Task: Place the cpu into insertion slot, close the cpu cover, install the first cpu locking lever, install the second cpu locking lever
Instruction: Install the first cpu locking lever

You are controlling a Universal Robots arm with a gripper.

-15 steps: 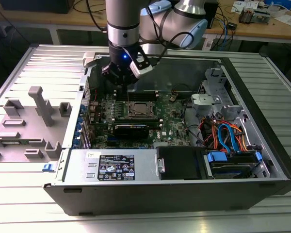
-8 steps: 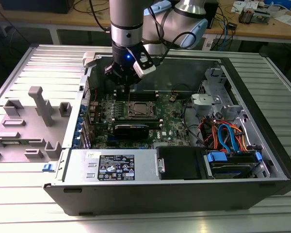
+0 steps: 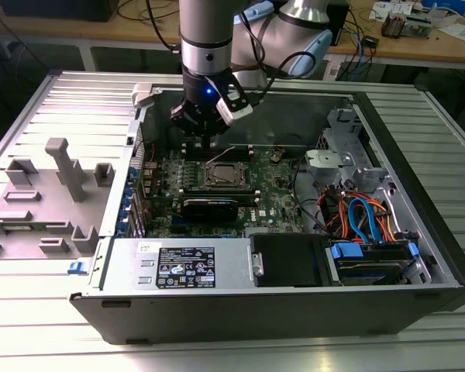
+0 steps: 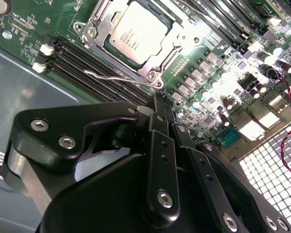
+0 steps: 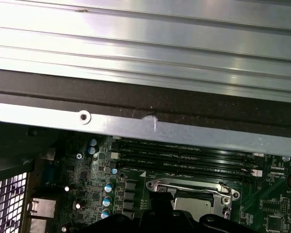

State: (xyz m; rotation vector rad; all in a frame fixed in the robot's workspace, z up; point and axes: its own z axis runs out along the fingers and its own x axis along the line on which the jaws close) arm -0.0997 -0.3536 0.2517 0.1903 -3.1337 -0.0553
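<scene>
A: Where's the cpu [image 4: 138, 36]?
B: Seated in the slot [image 4: 88, 32], mid-board. The cover [image 4: 169, 46] is down over its edges, so only the metal top shows. The slot's centre is hidden under the chip.
A: Levers?
B: One wire lever [image 4: 111, 77] sticks up at an angle from the slot's corner by the memory slots [image 4: 82, 63]. It's not hooked. I can't make out the other one.
A: Gripper?
B: The gripper [image 4: 156, 99] is clenched, nothing visible between the fingers. Its tip is just beside that lever's end at the slot's corner; contact is unclear. In the first wrist view its body hides part of the cpu.
A: Surroundings?
B: Green board [image 4: 208, 73] inside an open case [image 3: 418, 194], with the arm reaching in over the case's far edge in the exterior view.
</scene>
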